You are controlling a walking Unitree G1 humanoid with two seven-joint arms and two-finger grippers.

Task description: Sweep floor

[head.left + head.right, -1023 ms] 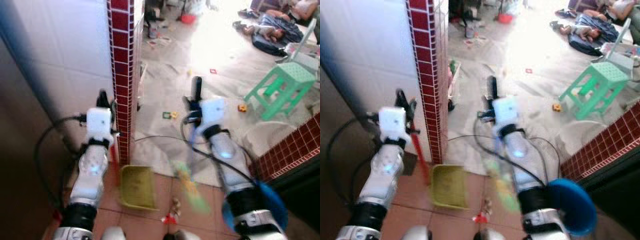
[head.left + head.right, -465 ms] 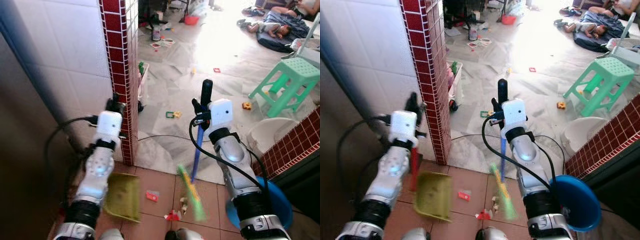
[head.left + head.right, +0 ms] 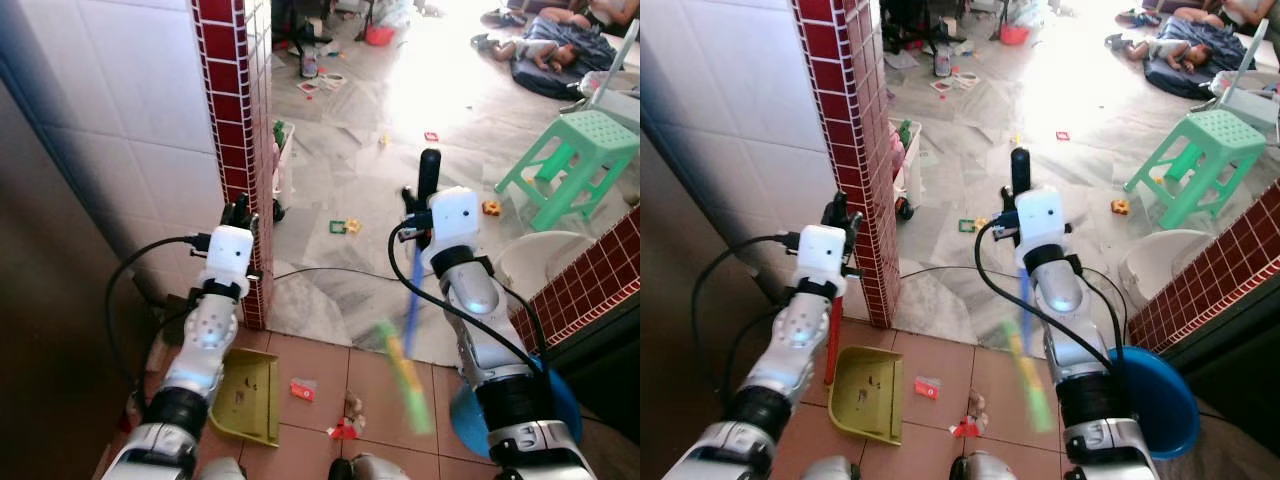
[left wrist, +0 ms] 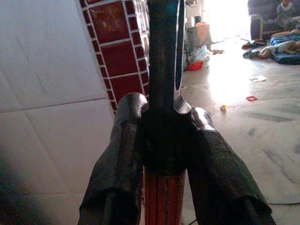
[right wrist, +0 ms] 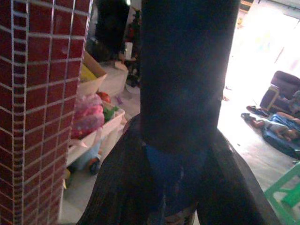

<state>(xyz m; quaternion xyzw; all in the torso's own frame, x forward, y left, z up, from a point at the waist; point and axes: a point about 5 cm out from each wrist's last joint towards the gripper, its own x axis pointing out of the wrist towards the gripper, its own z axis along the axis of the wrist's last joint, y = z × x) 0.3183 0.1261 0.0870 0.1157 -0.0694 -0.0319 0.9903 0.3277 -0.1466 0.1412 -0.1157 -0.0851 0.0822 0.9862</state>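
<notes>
Both grippers clamped: left (image 3: 835, 215) holds dustpan (image 3: 866, 393) flat as catcher, right (image 3: 1018, 195) swings my broom (image 3: 1028, 375) at scraps (image 3: 967, 420).

We are seeing a matt yellow-green plastic dustpan (image 3: 868, 403) lying on smooth terracotta floor tiles (image 3: 940, 360), glossy red tiles lining the pillar (image 3: 845, 150), and rough matt black fingers (image 4: 124, 159) gripping a ribbed red handle (image 4: 163, 199).
</notes>
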